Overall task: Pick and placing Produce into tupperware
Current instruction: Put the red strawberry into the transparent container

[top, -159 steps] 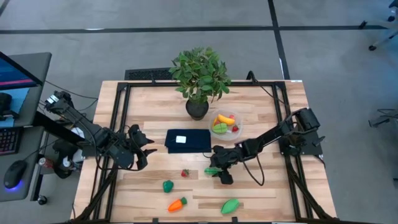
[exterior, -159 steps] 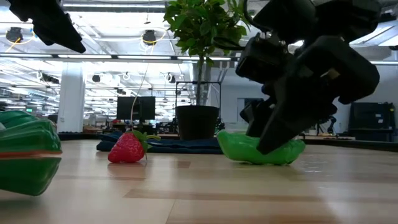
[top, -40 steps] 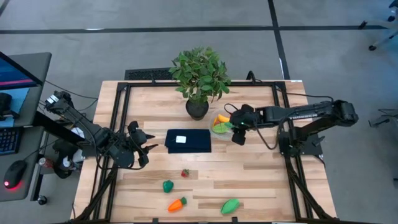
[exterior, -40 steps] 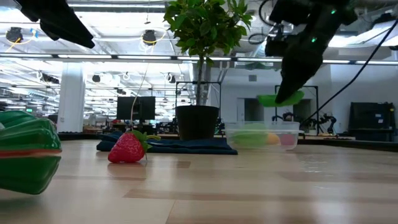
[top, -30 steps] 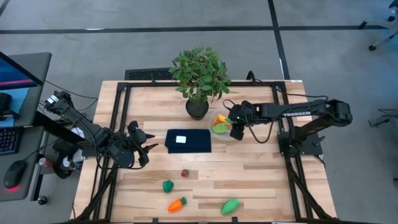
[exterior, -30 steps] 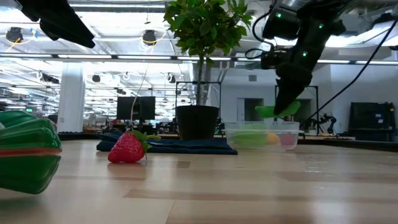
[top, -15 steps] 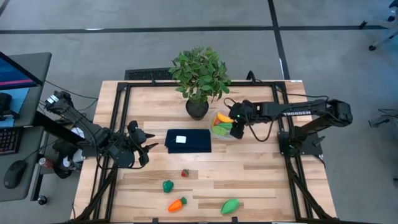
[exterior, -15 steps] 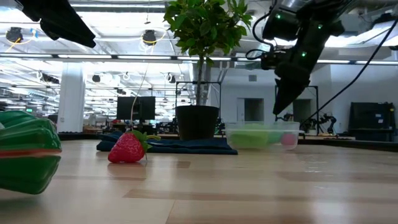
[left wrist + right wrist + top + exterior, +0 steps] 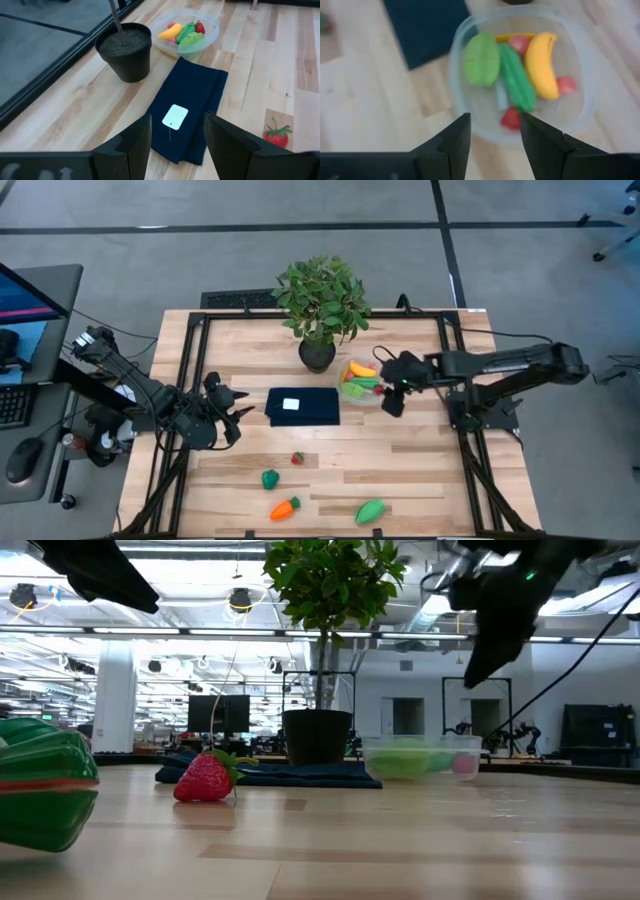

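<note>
The right gripper (image 9: 393,398) hovered just beside the small round clear plastic tupperware bowl (image 9: 377,395), its fingers parted and holding nothing. Inside the bowl lay a yellow toy banana (image 9: 541,71), two green pieces (image 9: 481,58) and small red berries (image 9: 511,118). The left gripper (image 9: 232,418) waited near the dark blue folded cloth (image 9: 302,405), open and empty. A toy strawberry (image 9: 297,458), a green piece (image 9: 269,478), an orange carrot (image 9: 284,508) and another green piece (image 9: 370,511) remained on the wooden table (image 9: 430,470).

Both hands (image 9: 228,402) (image 9: 392,388) open, empty

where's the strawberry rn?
High view: the small red toy strawberry lies on the wooden table, just in front of the dark blue folded cloth.
</note>
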Action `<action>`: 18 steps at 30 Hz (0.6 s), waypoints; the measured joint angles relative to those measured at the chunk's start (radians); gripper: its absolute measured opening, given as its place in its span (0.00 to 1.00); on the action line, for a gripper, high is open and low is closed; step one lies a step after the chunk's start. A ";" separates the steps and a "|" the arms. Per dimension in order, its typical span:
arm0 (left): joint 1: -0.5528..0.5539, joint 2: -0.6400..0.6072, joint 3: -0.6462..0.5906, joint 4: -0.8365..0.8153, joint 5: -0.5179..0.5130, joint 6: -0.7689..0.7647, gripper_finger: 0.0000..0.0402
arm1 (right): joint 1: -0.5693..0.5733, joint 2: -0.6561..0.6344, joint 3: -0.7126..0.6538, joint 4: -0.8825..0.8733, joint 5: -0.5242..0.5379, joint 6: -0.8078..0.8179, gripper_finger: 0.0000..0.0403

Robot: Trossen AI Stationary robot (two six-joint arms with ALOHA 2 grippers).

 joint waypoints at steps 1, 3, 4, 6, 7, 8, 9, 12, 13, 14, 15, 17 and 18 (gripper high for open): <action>0.000 0.001 0.000 0.000 -0.002 0.000 0.43 | 0.022 -0.021 0.000 -0.013 0.000 0.023 0.40; 0.000 0.007 0.000 0.001 -0.005 0.000 0.43 | 0.071 -0.060 0.000 -0.025 0.000 0.068 0.40; 0.000 0.009 0.000 0.002 -0.006 0.000 0.43 | 0.099 -0.079 0.000 -0.035 0.000 0.089 0.40; 0.000 0.016 0.000 0.016 -0.007 0.000 0.43 | 0.157 -0.112 0.000 -0.029 0.000 0.127 0.40; 0.000 0.022 0.000 0.029 -0.005 0.005 0.43 | 0.187 -0.125 0.000 -0.029 0.000 0.148 0.39; 0.000 0.028 0.000 0.044 -0.001 0.018 0.43 | 0.215 -0.137 0.000 -0.031 0.001 0.170 0.39; 0.000 0.033 0.000 0.062 0.006 0.033 0.43 | 0.241 -0.147 0.000 -0.029 0.001 0.194 0.39; 0.000 0.057 0.000 0.122 0.039 0.090 0.43 | 0.313 -0.166 0.000 -0.030 0.008 0.268 0.38; 0.001 0.067 0.000 0.144 0.057 0.113 0.43 | 0.335 -0.168 0.000 -0.030 0.016 0.291 0.37; 0.002 0.078 0.000 0.166 0.075 0.137 0.43 | 0.355 -0.169 0.000 -0.029 0.028 0.311 0.37; 0.005 0.091 0.000 0.188 0.098 0.156 0.43 | 0.376 -0.168 0.000 -0.030 0.037 0.329 0.36; 0.016 0.120 0.000 0.218 0.163 0.185 0.43 | 0.415 -0.167 0.000 -0.030 0.059 0.358 0.36; 0.023 0.136 0.000 0.236 0.203 0.197 0.43 | 0.431 -0.164 0.000 -0.030 0.067 0.370 0.35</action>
